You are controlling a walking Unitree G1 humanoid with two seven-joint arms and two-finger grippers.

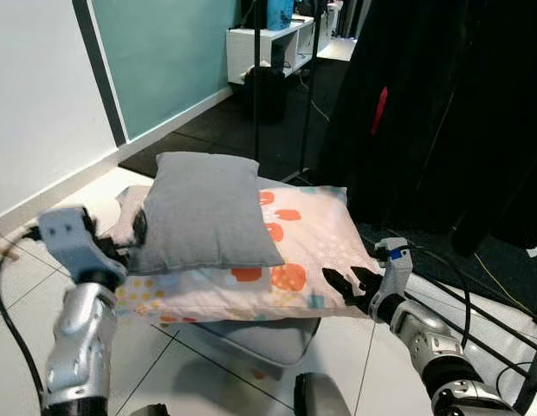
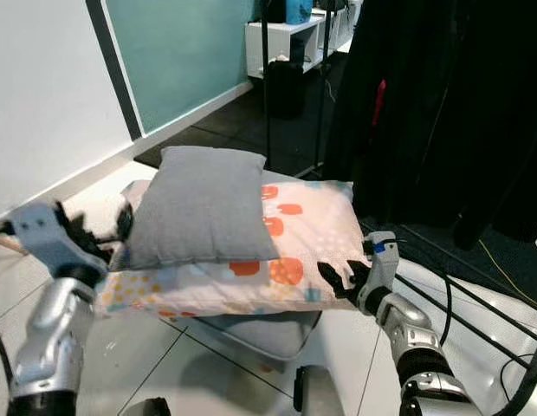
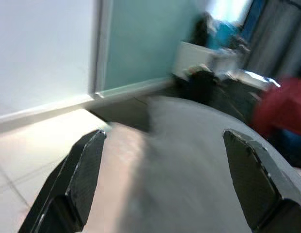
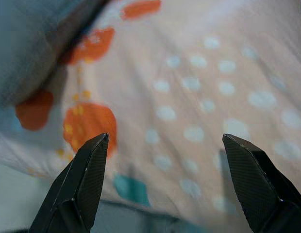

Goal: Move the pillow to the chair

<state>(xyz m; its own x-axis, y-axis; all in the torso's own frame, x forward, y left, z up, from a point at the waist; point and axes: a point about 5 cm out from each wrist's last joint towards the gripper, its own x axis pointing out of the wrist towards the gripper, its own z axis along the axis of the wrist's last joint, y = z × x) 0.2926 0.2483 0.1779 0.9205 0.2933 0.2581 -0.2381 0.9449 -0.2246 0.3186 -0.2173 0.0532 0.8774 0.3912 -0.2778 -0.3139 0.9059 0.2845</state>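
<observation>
Pillows: soft grey square (image 1: 203, 212) atop spotted pink rectangle (image 1: 312, 238)

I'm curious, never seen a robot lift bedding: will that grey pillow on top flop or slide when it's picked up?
Probably floppy: the grey pillow already sags over the patterned pillow beneath. It looks light for its bulk. It lies loose on top, so it may slide if the lower one tilts.

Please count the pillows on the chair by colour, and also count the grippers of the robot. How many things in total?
Grey pillow: 1
Patterned pillow with orange and blue spots: 1
Open grippers: 2, the left gripper and the right gripper
Total: 4
</observation>
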